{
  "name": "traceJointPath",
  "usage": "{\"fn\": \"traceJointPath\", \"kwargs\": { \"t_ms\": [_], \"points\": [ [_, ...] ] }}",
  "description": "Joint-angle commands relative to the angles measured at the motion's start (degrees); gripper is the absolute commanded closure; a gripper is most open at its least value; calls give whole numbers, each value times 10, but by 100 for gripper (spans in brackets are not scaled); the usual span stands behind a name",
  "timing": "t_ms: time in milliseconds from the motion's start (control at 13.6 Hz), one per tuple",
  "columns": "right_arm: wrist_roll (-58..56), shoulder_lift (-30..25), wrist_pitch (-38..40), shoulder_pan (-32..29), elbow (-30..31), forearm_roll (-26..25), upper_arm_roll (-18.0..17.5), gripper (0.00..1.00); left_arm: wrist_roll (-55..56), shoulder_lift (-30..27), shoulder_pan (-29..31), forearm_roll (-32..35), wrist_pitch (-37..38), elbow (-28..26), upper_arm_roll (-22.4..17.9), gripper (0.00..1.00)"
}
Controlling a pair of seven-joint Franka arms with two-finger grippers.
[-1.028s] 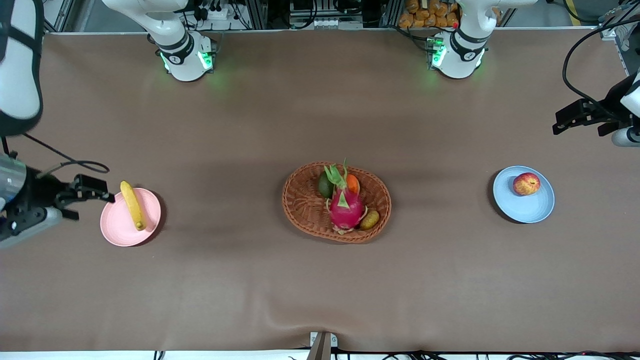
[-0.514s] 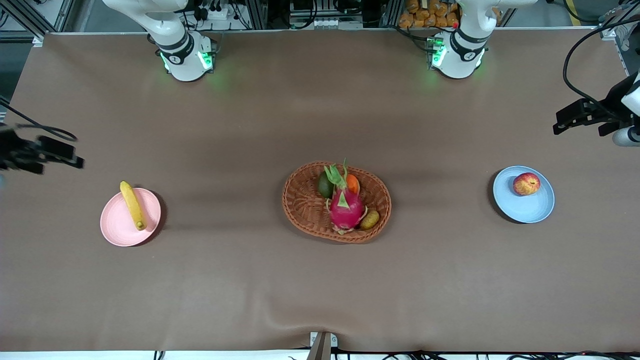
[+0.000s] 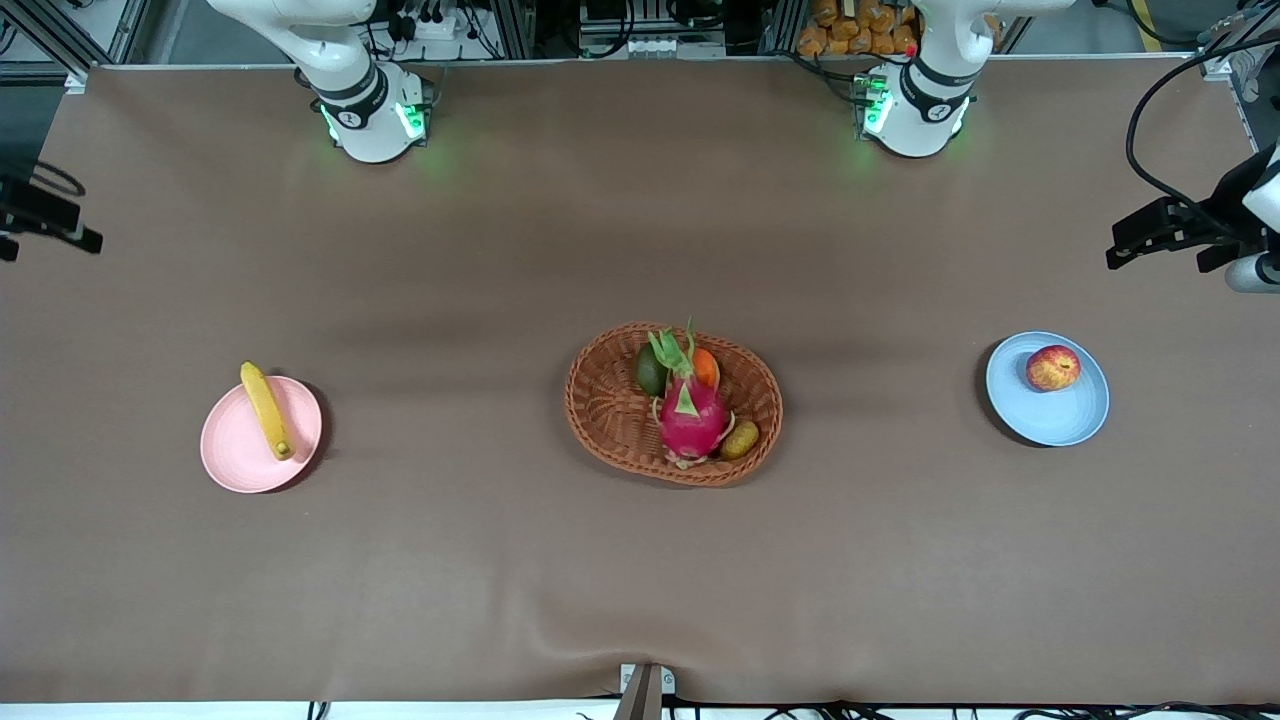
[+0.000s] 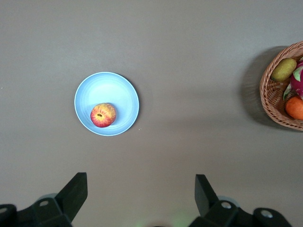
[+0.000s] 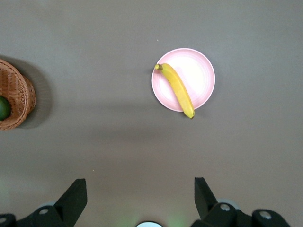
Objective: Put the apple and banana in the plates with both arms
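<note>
The yellow banana (image 3: 265, 410) (image 5: 177, 89) lies across the pale pink plate (image 3: 235, 450) (image 5: 199, 75), one tip over its rim. The red-and-yellow apple (image 3: 1052, 367) (image 4: 103, 115) rests in the light blue plate (image 3: 1050, 415) (image 4: 106, 87). My left gripper (image 3: 1140, 235) (image 4: 140, 182) hangs high over the table at the left arm's end, open and holding nothing. My right gripper (image 3: 55, 215) (image 5: 139, 184) hangs high at the right arm's end of the table, partly cut off in the front view, also open with nothing in it.
An oval woven basket (image 3: 610, 400) (image 4: 272, 104) (image 5: 19, 99) stands mid-table between the plates. It holds a magenta dragon fruit (image 3: 690, 415), a kiwi (image 3: 740, 438), a green fruit (image 3: 651, 370) and an orange piece (image 3: 706, 368). A cable (image 3: 1140, 130) loops over the left arm's end.
My right gripper has risen and drawn away from the pink plate toward the robots' side, leaving the banana lying there. The left arm, the apple and the plates have not moved.
</note>
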State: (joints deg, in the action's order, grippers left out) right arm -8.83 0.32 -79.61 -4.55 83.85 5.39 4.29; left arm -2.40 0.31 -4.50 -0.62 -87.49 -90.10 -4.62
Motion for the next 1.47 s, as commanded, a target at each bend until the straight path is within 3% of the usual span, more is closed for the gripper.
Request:
{"fn": "traceJointPath", "kwargs": {
  "t_ms": [0,294,587,1395],
  "points": [
    [36,-46,-13,7,56,-36,-2,0,-14,6,2,-11,7,12,-2,0],
    [36,-66,-17,8,76,-44,-2,0,-14,9,2,-12,7,12,-2,0],
    [43,-73,-20,30,83,-85,-8,0,-14,9,2,-11,7,12,-2,0],
    [37,-64,-37,28,79,-57,-5,0,-14,9,2,-12,7,11,-2,0]
  ]
}}
